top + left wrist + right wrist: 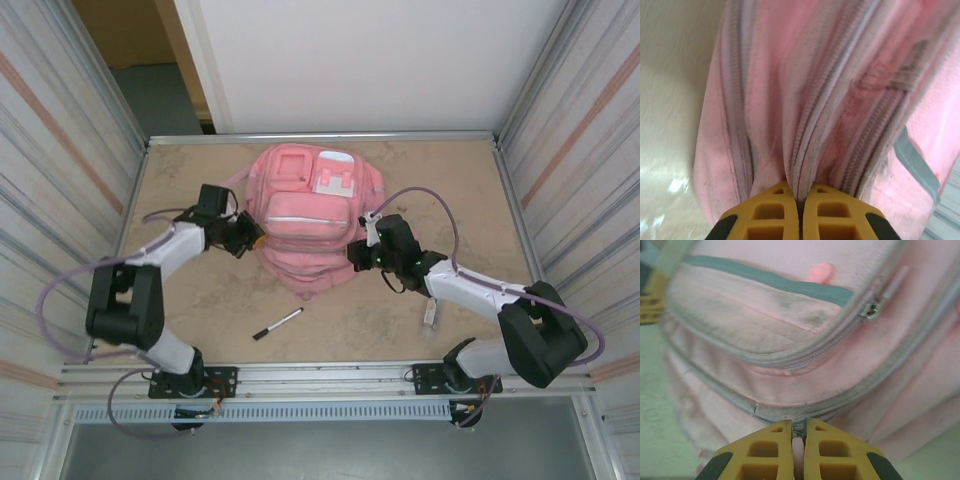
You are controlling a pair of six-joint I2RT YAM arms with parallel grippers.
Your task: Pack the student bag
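**Both grippers closed on the pink bag**

The left gripper [248, 238] is closed on the left side of the bag [310, 220]. In the left wrist view its yellow fingers [775, 210] meet on a fold of pink cloth just beside a zip line, with no gap between them. The right gripper [358, 255] is at the right side of the bag, low on the front. In the right wrist view its fingers [765, 450] are almost together and pinch a small pale zip tab [798, 447], right at a grey zip that runs across the bag.

The zips that show on the front pockets are shut, and what the pockets hold cannot be seen. One metal slider [871, 310] sits at the right end of an upper pocket zip.

The bag lies flat, front side up, in the middle of the far half of the table [450, 190], with its top near the far rail. Bare table is on both sides of it and in front. A pen [277, 323] lies there, near the front edge and well apart from the bag. Ribbed walls [60, 170] stand close at left and right.

The bag is pink with a white patch [333, 182] near the top, a light strip over the middle pocket, and grey smudges on one pocket flap.
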